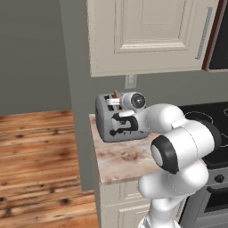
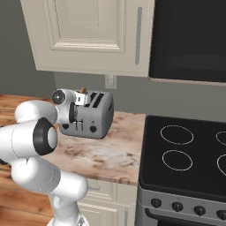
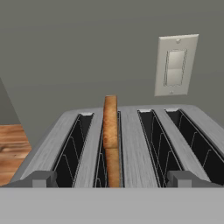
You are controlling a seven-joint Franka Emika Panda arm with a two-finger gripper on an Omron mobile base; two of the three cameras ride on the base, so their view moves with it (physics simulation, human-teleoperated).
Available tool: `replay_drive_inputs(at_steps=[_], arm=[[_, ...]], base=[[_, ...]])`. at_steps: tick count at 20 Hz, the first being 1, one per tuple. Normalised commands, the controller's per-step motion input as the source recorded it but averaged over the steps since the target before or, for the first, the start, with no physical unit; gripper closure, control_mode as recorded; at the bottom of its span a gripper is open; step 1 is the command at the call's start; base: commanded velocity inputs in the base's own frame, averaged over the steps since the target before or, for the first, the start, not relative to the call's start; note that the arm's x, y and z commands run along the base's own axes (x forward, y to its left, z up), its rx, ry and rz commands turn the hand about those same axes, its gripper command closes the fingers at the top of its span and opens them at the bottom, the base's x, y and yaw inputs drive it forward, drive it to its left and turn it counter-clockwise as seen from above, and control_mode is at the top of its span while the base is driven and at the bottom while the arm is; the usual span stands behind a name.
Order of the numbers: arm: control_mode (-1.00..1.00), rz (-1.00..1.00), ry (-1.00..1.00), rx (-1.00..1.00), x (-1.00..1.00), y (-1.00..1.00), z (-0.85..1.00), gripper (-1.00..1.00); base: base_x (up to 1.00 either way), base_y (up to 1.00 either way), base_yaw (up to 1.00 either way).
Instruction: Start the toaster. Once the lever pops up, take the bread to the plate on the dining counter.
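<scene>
Bread [image 3: 110, 131] upright in toaster [image 3: 131, 131] slot, centred between spread end effector [image 3: 112, 178] fingertips, untouched.

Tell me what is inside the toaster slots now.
In the toaster, one slot holds the bread, standing upright, its top above the slot. The other three look empty. The slice's lower part is hidden.

Domestic kitchen. Cream panelled wall cabinets [image 2: 88, 35] hung above a veined marble countertop [image 2: 101, 152] that carried a four-slot toaster [image 2: 88, 115], beside a black glass cooktop [image 2: 185, 154] with front knobs. A wall switch plate [image 3: 176, 65] and wood-plank floor [image 1: 38, 151] completed the setting.
</scene>
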Motion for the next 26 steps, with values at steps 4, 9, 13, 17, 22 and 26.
replay_drive_inputs(at_steps=[4,9,13,17,22,26], arm=[[-1.00,0.00,0.00,0.00,0.00,0.00,0.00,-1.00],[-1.00,0.00,0.00,0.00,0.00,0.00,0.00,-1.00],[-1.00,0.00,0.00,0.00,0.00,0.00,0.00,-1.00],[-1.00,0.00,0.00,0.00,0.00,0.00,0.00,-1.00],[-1.00,0.00,0.00,0.00,0.00,0.00,0.00,-1.00],[-1.00,0.00,0.00,0.00,0.00,0.00,0.00,-1.00]], base=[[0.00,0.00,0.00],[0.00,0.00,0.00],[0.00,0.00,0.00],[0.00,0.00,0.00],[0.00,0.00,0.00],[0.00,0.00,0.00]])
